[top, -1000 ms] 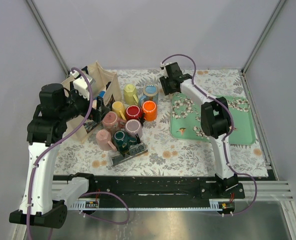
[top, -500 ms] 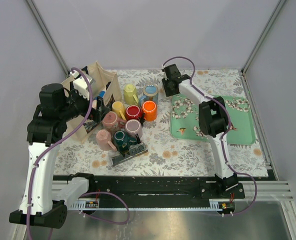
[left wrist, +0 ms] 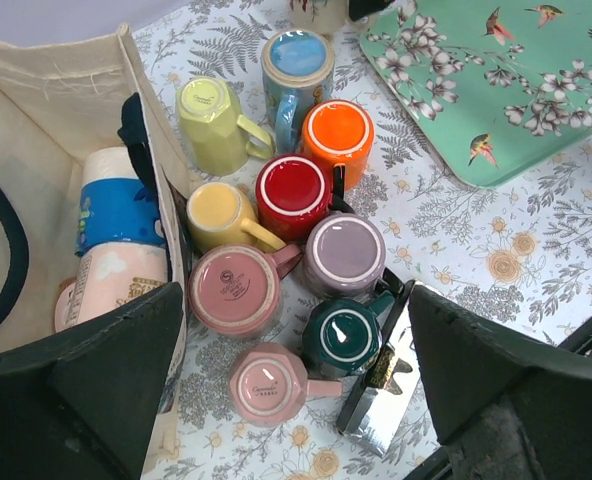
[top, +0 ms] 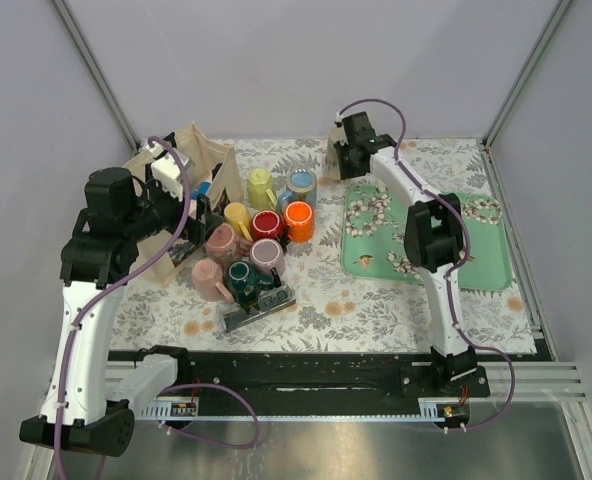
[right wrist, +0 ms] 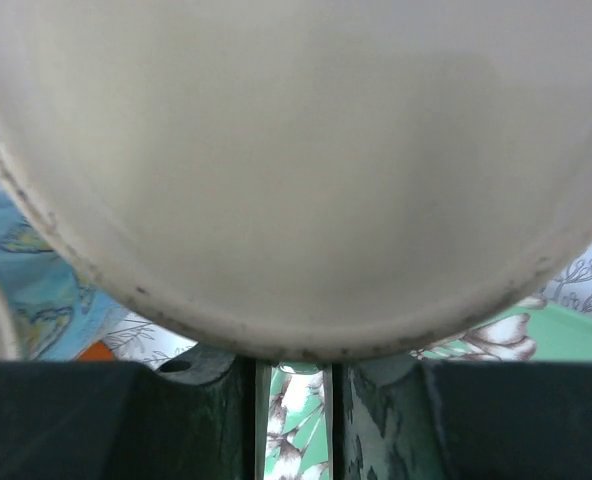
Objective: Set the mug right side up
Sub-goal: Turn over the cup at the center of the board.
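Note:
A cream mug [right wrist: 296, 150] fills the right wrist view, its speckled round edge resting right against my right gripper [right wrist: 294, 370]. The jaws are drawn in to a narrow slit through which the green tray shows. Their tips are hidden behind the mug, so a grip does not show. From above, this mug [top: 335, 152] sits at the back of the table beside the right gripper [top: 348, 155]. Only the mug's [left wrist: 314, 12] lower part shows in the left wrist view. My left gripper [left wrist: 296, 380] hangs wide open over the cluster of mugs, holding nothing.
Several coloured mugs [left wrist: 294, 190] stand base-up in a tight cluster mid-table. A canvas bag [top: 181, 190] with mugs lies at the left. A black and silver packet [left wrist: 381, 400] lies in front of the cluster. The green floral tray [top: 476, 250] is at the right.
My right gripper has moved toward the back right and its jaws have narrowed. The left arm has barely shifted.

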Robot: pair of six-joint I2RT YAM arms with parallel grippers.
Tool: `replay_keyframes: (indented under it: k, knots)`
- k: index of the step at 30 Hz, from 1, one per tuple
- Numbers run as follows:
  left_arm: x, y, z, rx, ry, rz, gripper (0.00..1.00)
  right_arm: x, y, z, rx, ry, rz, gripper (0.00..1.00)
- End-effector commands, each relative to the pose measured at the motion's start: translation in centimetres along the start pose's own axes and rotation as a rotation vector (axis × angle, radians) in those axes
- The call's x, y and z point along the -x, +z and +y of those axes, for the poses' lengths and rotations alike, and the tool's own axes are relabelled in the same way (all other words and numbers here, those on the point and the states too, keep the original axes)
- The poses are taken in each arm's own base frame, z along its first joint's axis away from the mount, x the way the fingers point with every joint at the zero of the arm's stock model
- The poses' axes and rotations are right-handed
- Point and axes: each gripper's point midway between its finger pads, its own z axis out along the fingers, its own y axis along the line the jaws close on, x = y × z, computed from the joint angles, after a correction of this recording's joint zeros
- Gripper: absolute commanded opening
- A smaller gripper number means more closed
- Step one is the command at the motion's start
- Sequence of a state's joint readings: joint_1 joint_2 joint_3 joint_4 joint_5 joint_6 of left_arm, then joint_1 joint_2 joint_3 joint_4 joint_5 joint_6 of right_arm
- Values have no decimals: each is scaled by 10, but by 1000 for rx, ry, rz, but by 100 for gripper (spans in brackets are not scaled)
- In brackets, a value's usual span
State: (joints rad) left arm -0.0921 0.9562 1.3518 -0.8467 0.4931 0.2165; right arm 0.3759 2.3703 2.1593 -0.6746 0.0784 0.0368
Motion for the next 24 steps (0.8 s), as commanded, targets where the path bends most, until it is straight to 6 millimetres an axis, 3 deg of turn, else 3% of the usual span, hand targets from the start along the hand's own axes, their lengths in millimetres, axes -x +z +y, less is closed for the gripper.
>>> replay_keyframes:
  k: [1,7,12,16,20,24]
  knots:
    - [21,13,-2,-50,86,-99,97,132,-126,-1,156,89,-395,0]
    - [46,36,-1,-49,286,-205,97,119,-185,8,413,214,-358,0]
    - [73,56,-25,-74,630,-374,97,98,-243,30,687,277,-312,0]
    - [88,71,-44,-80,851,-485,99,77,-294,62,980,264,-235,0]
    - [91,84,-58,-121,923,-538,99,59,-341,82,1216,224,-208,0]
    - [94,98,-66,-80,1024,-631,99,46,-372,90,1352,254,-164,0]
